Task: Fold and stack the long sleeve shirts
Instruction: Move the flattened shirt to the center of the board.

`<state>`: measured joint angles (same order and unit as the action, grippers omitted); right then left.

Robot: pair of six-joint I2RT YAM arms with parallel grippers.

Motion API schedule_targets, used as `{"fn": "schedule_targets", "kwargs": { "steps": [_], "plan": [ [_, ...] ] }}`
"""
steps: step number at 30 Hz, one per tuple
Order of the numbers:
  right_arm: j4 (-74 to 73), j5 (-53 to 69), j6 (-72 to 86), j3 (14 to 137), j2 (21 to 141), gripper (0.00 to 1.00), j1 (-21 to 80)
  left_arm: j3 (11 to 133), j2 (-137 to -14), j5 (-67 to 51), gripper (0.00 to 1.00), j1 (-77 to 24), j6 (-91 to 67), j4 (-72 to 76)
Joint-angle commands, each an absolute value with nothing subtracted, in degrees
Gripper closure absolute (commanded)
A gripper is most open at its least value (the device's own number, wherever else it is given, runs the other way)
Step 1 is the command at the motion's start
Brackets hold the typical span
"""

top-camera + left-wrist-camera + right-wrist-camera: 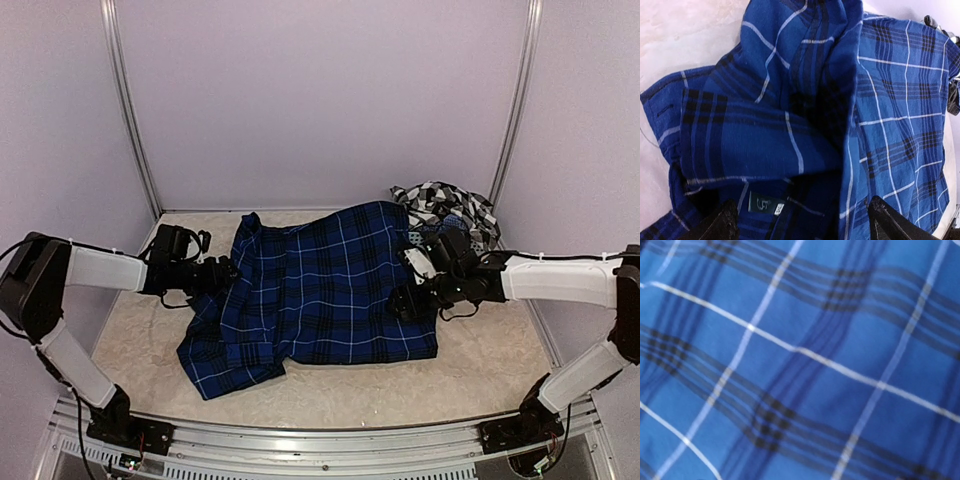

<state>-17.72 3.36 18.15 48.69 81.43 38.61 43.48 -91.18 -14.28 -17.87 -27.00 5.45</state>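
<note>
Pale table (480,385) around navy shirt (320,290)

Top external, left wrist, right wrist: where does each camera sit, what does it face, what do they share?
Top external: above and behind the bases, looking down on the table; both arms, left gripper and right gripper show.
Left wrist: over the collar label of the navy shirt, its fingers at the bottom edge.
Right wrist: close over navy plaid; no robot part shows.
Shared: all see the navy shirt; only top external shows the checked shirt.
</note>
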Motion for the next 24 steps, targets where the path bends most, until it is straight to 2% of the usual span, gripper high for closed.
{"fn": "schedule_targets", "kwargs": {
  "steps": [1, 7, 12, 24],
  "plan": [
    [-9.50, 7.66, 20.07, 48.22, 86.15, 0.22, 39.12, 45.97, -95.17, -21.09, 0.15, -16.41, -30.11, 12.47],
    [-5.29, 12.66, 22.10, 48.61, 94.88, 0.22, 39.14, 47.92, -101.32, -21.53, 0.18, -15.89, -34.35, 15.50],
    [-5.69, 12.42, 23.03, 46.17, 97.38, 0.22, 39.13, 45.09, -101.97, -18.69, 0.18, -14.49, -38.13, 17.70],
    [-19.48, 5.60, 28.36, 38.78, 87.26, 0.23, 39.12, 29.80, -88.78, -16.18, 0.19, -14.59, -39.85, 17.72]
  ]
}}
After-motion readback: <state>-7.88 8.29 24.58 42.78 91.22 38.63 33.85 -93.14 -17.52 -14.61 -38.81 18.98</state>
